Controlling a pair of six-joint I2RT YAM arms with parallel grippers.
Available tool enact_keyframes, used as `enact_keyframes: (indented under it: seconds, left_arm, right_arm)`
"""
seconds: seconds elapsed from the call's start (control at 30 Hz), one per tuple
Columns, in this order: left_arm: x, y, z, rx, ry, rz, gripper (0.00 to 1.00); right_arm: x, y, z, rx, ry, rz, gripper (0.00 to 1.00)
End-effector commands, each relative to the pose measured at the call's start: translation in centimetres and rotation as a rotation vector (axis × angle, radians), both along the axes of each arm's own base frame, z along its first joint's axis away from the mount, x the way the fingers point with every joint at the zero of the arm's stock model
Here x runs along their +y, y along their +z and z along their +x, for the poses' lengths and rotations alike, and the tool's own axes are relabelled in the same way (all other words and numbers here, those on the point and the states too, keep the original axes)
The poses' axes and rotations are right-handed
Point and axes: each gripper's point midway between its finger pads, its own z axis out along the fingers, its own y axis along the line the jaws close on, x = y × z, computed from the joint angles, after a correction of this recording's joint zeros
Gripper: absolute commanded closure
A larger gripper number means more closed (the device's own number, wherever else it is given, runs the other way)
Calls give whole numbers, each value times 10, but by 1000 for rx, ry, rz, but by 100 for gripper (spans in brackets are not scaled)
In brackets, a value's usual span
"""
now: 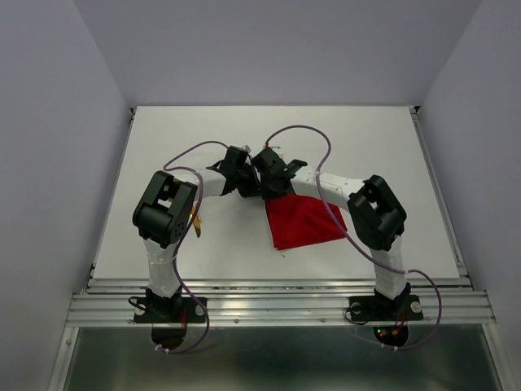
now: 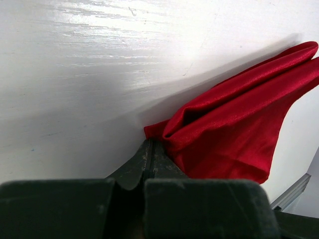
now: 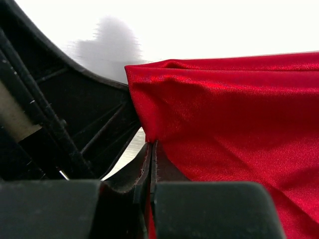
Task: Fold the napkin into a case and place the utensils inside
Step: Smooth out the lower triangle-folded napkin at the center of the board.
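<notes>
**Item: napkin** (image 1: 303,221). Red cloth, plain, doubled over in soft layers. One corner is raised and pinched where the two grippers meet. The rest trails down from them towards the near right and lies flat on the table (image 1: 203,138). No pouch shape is formed.

**Item: gold utensil** (image 1: 195,220). A slim gold piece lying on the table well to the near left of the grippers, beside the left arm's elbow and mostly hidden by it. Knife or fork cannot be told.

**Left gripper** (image 2: 149,149). Jaws pressed together with no gap, and the tip of the napkin's corner is nipped between them. The cloth fans out to the right of the fingertips (image 2: 142,162).

**Right gripper** (image 3: 152,152). Jaws closed tight on the napkin's folded edge, with red cloth showing in the slit between them. The left gripper's black body sits just beside it on the left.

**Arm pose.** Both arms rise from their bases, bend at the elbow and reach inward. The forearms are nearly level and the wrists sit close together over the middle of the table.

**Other.** Purple cables (image 1: 301,129) loop above the wrists.
</notes>
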Motion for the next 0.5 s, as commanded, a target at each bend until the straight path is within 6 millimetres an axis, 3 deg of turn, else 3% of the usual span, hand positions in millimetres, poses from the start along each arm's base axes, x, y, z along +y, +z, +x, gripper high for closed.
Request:
enact_keyframes:
  seconds: [0.0, 0.3, 0.47]
  left_arm:
    - [5, -9, -3, 10, -9, 40, 100]
    - [13, 1, 0, -17, 15, 67, 100]
    - [10, 13, 5, -35, 22, 50, 100]
  right_arm:
    - [13, 29, 8, -56, -2, 47, 99]
    - [12, 4, 5, -16, -13, 16, 97]
    - [14, 2, 7, -15, -19, 25, 96]
